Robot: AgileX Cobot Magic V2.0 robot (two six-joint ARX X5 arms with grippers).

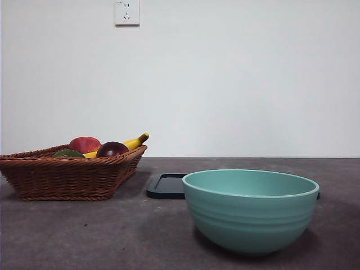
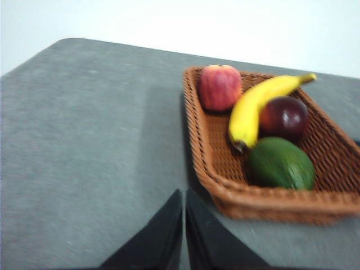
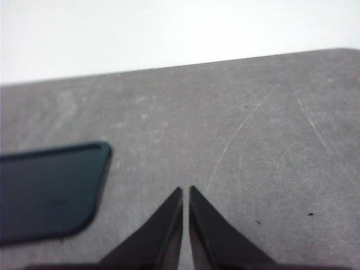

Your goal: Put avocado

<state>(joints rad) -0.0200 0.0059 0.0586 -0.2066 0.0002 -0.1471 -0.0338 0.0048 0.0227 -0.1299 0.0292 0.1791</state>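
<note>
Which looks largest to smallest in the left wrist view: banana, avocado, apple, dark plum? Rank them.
1. banana, longest
2. avocado, though nearest the camera
3. apple and dark plum: too alike to rank

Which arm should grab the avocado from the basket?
Left, likely. The left gripper, jaws shut, faces the basket with the avocado near its front rim. The right gripper, also shut, sees only bare table and the dark tray.
</note>
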